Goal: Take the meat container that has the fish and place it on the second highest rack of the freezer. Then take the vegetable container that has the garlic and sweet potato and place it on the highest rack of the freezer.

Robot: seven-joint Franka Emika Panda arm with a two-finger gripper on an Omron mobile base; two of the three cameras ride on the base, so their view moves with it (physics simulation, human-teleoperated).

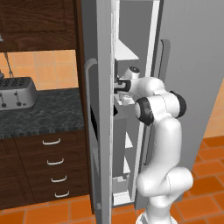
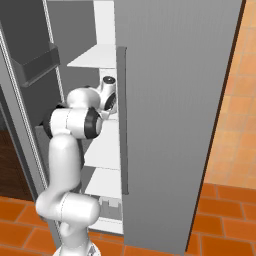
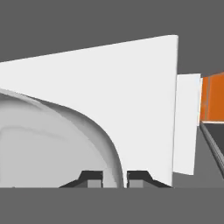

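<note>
Freezer (image 1: 192, 65): tall grey cabinet with its door swung open, narrow white interior with stacked shelves, white arm reaching in at mid height.
Hand (image 3: 114, 178): deep inside the compartment, fingertips (image 3: 94, 178) nearly together and pinching the thin curved rim of a pale container (image 3: 48, 144); in the left base view, just visible past the door edge.
Contents: hidden; fish or garlic and sweet potato impossible to tell from the bare rim and wall on show.
Highest rack (image 2: 95, 56): thin white shelf above the wrist in the right base view.
Second highest rack (image 2: 111, 120): white shelf at about wrist level, mostly hidden behind the arm; probably the one the container hovers over or rests on, contact not clear.
Step, as a judgement: likely setting the container down or about to release.
Risk, slip: narrow pinch on a thin rim; container could tilt and spill if released before fully resting on the shelf.
Risk, collision: elbow close to the door edge and shelf fronts; careless withdrawal could knock a shelf or drag the container off.
Risk, wrong shelf: racks closely stacked, easy to mistake.
</note>
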